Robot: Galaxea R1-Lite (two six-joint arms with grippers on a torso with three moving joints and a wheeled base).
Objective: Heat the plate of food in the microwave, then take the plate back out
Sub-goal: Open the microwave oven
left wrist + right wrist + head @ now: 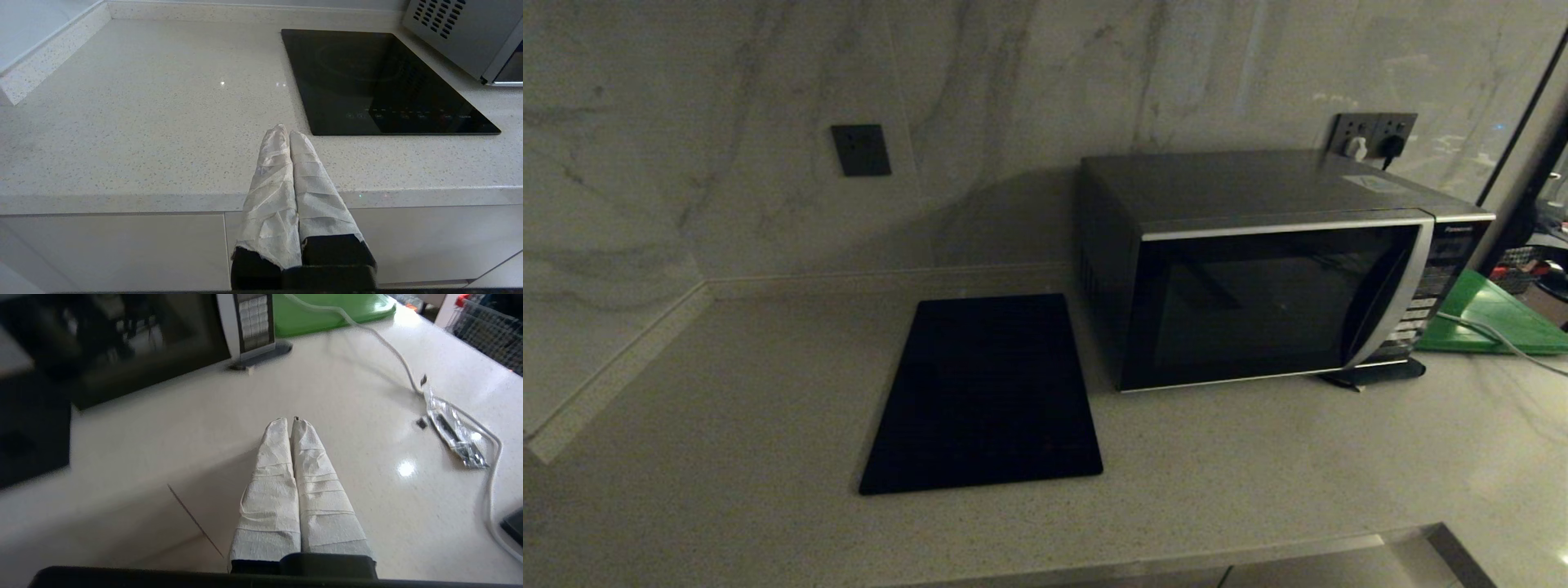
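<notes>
Hovering above the counter (367, 396), the right pincer (289, 421) is closed, empty.

Microwave (1270, 269): black box, dark glass door shut, curved silver trim, silver button panel at its right end. Stands upright on counter (727, 392) against wall. Plate not visible to me.
</notes>
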